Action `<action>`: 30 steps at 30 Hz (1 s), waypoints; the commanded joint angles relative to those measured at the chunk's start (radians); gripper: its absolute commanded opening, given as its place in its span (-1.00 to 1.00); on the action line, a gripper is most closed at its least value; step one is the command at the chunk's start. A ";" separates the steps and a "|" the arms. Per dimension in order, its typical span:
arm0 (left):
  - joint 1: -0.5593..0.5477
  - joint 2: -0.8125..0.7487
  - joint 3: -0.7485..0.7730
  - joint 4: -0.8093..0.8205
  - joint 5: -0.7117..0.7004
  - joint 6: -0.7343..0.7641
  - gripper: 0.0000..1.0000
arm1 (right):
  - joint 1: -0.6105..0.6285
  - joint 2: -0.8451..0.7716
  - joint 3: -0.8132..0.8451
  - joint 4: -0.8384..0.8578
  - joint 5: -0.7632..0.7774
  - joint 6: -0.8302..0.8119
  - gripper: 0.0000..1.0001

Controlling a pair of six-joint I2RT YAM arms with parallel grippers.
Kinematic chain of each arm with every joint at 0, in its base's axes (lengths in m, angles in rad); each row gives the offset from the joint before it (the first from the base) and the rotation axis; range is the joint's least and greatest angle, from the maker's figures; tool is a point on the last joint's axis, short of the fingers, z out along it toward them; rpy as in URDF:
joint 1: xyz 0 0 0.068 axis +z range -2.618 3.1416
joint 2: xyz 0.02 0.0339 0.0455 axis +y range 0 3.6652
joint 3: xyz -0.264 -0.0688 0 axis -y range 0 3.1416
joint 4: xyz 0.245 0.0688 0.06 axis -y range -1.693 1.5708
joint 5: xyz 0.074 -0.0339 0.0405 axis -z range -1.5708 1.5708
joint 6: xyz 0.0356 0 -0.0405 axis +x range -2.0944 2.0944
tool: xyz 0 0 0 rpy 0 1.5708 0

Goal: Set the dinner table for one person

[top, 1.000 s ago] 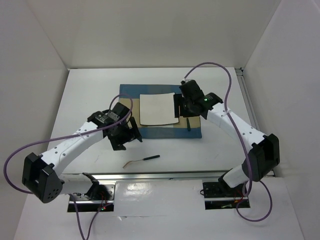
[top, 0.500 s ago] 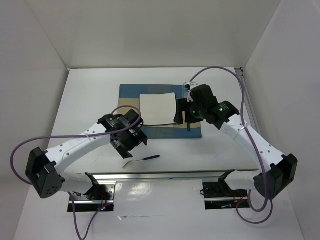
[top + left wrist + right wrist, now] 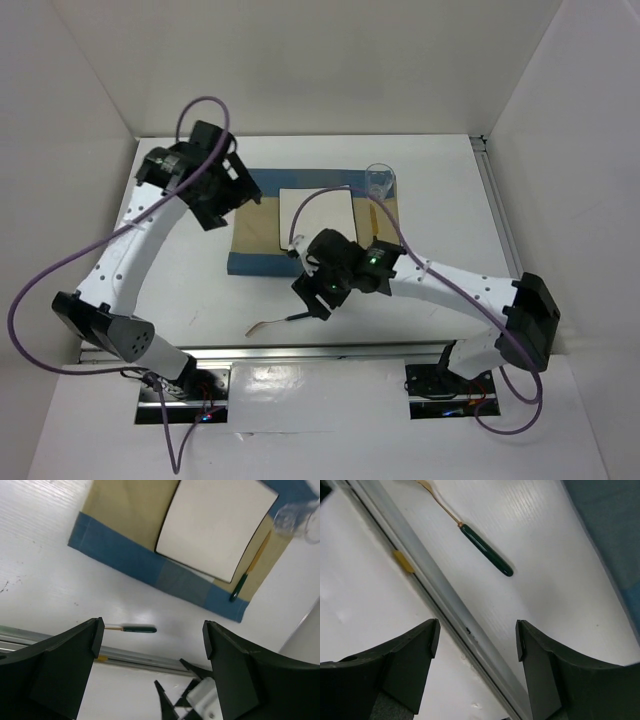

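Top external: counter is the big white surface filling the enclosure floor, with a metal rail along its near edge just ahead of both arm bases.

- Blue-and-tan placemat lies mid-counter, toward the far side.
- White square plate sits on the placemat, near the mat's centre. A purple cable crosses over it.
- Clear glass stands at the mat's far right corner, just beyond the plate's corner.
- One utensil, gold stem with a dark green handle, lies on the mat beside the plate's right edge. Can't tell what type it is.
- Fork, also gold with a green handle, lies on bare counter between the mat's near edge and the rail, off the mat.

Left gripper: fingers spread wide with nothing between them. It is raised over the far left of the counter, near the mat's far left corner. The left wrist view looks down across the mat, plate and fork.

Right gripper: fingers apart and also holding nothing. It is reaching across to the centre and hovers above the fork's handle end. In the right wrist view the fork lies ahead of the fingertips with no contact visible, and the rail runs diagonally under the gap.
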 commanded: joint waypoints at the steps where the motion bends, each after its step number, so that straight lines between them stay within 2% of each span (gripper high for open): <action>1: 0.127 -0.063 0.055 -0.053 0.101 0.126 1.00 | 0.047 0.025 -0.050 0.136 0.133 -0.052 0.46; 4: 0.220 -0.094 0.066 -0.019 0.213 0.166 1.00 | 0.059 0.058 -0.079 0.225 0.156 -0.078 0.37; 9: 0.300 -0.112 0.066 0.016 0.320 0.201 1.00 | 0.078 0.149 -0.088 0.319 0.187 -0.150 0.31; 14: 0.336 -0.140 0.023 0.038 0.343 0.211 1.00 | 0.098 0.276 -0.042 0.341 0.161 -0.233 0.31; 21: 0.403 -0.161 -0.026 0.056 0.372 0.240 1.00 | 0.107 0.339 -0.042 0.388 0.138 -0.290 0.29; 26: 0.445 -0.170 -0.035 0.066 0.408 0.249 1.00 | 0.107 0.373 -0.061 0.417 0.100 -0.290 0.06; 30: 0.465 -0.170 -0.045 0.075 0.428 0.258 1.00 | 0.107 0.405 -0.050 0.417 0.067 -0.290 0.04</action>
